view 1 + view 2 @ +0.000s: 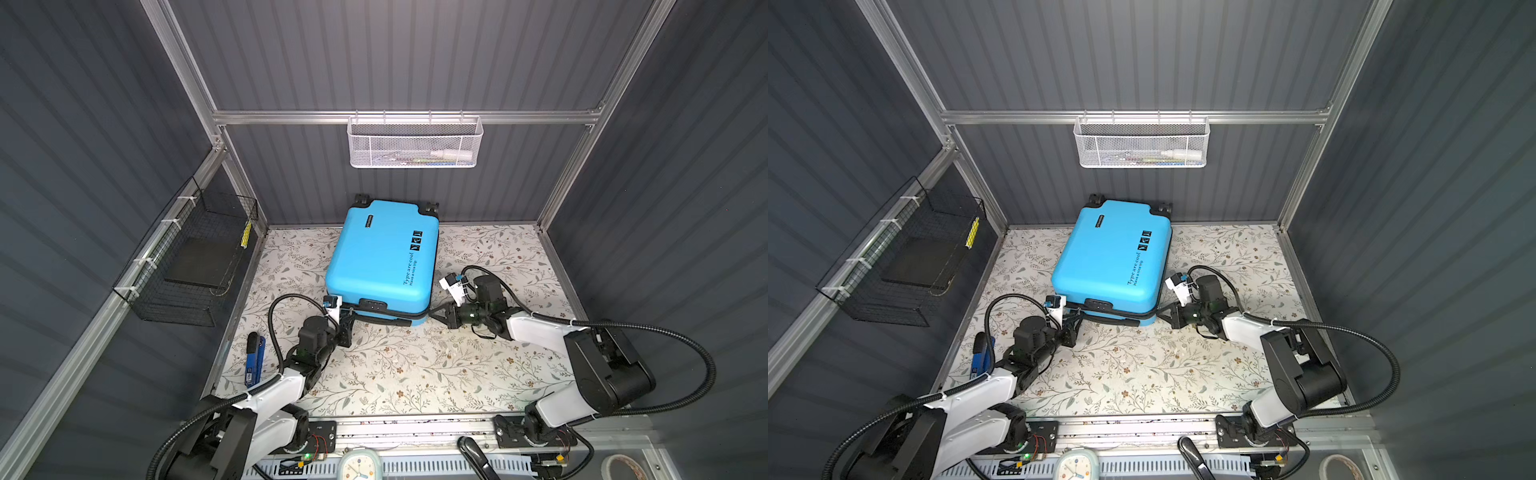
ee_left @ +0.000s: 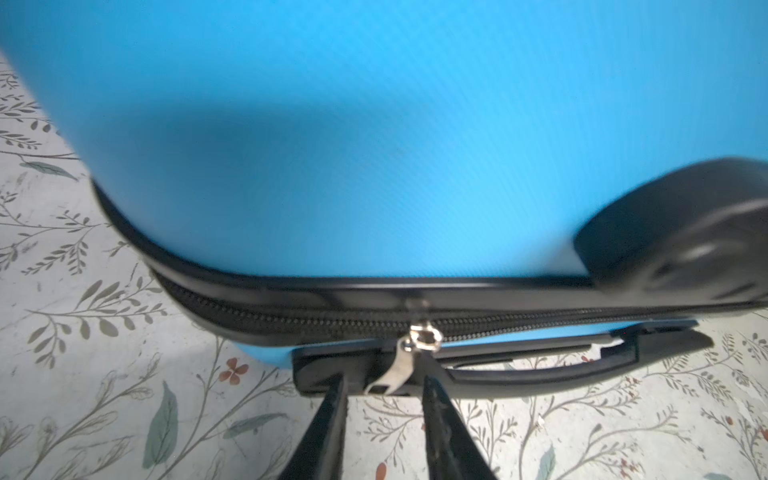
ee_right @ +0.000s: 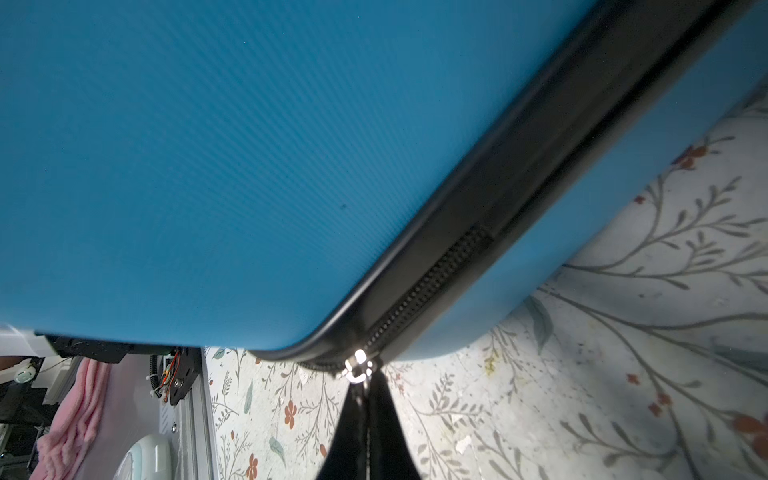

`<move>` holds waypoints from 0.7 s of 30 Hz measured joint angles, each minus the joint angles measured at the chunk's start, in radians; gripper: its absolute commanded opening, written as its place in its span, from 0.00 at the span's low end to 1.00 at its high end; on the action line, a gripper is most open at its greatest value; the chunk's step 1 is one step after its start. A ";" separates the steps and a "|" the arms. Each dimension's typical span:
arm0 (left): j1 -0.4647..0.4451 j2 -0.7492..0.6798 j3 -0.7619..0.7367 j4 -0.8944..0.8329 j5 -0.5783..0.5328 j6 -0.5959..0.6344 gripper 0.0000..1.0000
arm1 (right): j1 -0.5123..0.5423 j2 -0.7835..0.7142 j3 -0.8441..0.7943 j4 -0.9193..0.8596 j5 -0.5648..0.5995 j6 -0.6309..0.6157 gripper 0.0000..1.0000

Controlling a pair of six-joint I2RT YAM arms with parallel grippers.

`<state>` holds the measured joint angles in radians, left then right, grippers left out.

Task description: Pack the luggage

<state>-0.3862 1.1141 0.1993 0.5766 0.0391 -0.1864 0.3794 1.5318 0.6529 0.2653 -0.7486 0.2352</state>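
Note:
The luggage (image 1: 382, 253) (image 1: 1113, 253) is a bright blue hard-shell suitcase lying flat and closed on the floral table, wheels toward the back wall. My left gripper (image 1: 347, 316) (image 2: 384, 388) stands open at its front left corner beside the black handle (image 2: 540, 370). A silver zipper pull (image 2: 395, 365) hangs between the left fingertips without being clamped. My right gripper (image 1: 434, 313) (image 3: 365, 384) is at the front right corner, shut on a second silver zipper pull (image 3: 358, 366) on the black zipper track (image 3: 432, 286).
A white mesh basket (image 1: 415, 143) hangs on the back wall and a black wire basket (image 1: 195, 266) on the left wall. A blue tool (image 1: 254, 359) lies at the table's left edge. A clock (image 1: 360, 463) and a tape roll (image 1: 623, 465) sit below the front rail.

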 measured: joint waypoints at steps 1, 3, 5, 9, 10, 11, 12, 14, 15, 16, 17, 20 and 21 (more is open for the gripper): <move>0.001 0.008 0.003 0.006 0.003 0.000 0.33 | 0.000 0.001 0.000 0.003 0.004 0.000 0.00; 0.002 0.024 0.011 0.014 0.011 0.000 0.32 | -0.001 0.002 0.001 0.007 0.013 0.000 0.00; 0.002 0.034 0.016 0.020 0.018 0.001 0.29 | -0.002 0.003 0.002 0.010 0.018 0.000 0.00; 0.003 0.034 0.017 0.036 0.043 0.000 0.20 | -0.002 0.004 0.002 0.011 0.018 0.000 0.00; 0.003 0.030 0.017 0.041 0.048 0.000 0.18 | -0.002 0.004 0.002 0.011 0.018 0.000 0.00; 0.003 0.025 0.017 0.044 0.052 0.001 0.18 | -0.002 0.004 0.002 0.011 0.018 0.000 0.00; 0.003 0.016 0.018 0.046 0.056 0.000 0.18 | -0.002 0.005 0.002 0.011 0.017 0.000 0.00; 0.003 0.002 0.019 0.046 0.059 0.000 0.18 | -0.002 0.008 0.004 0.011 0.014 0.000 0.00; 0.003 -0.004 0.020 0.045 0.059 0.001 0.19 | -0.002 0.009 0.004 0.011 0.012 0.000 0.00; 0.004 -0.004 0.021 0.045 0.059 0.001 0.20 | -0.002 0.010 0.005 0.011 0.011 0.000 0.00; 0.004 -0.004 0.023 0.045 0.059 0.001 0.21 | -0.002 0.010 0.005 0.011 0.010 0.000 0.00; 0.004 0.007 0.027 0.046 0.058 0.001 0.26 | -0.002 0.010 0.006 0.011 0.009 0.000 0.00; 0.004 0.017 0.028 0.047 0.058 0.001 0.28 | -0.002 0.010 0.006 0.011 0.009 0.000 0.00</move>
<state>-0.3824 1.1309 0.2276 0.6235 0.0975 -0.1856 0.3775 1.5421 0.6586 0.2760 -0.7395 0.2352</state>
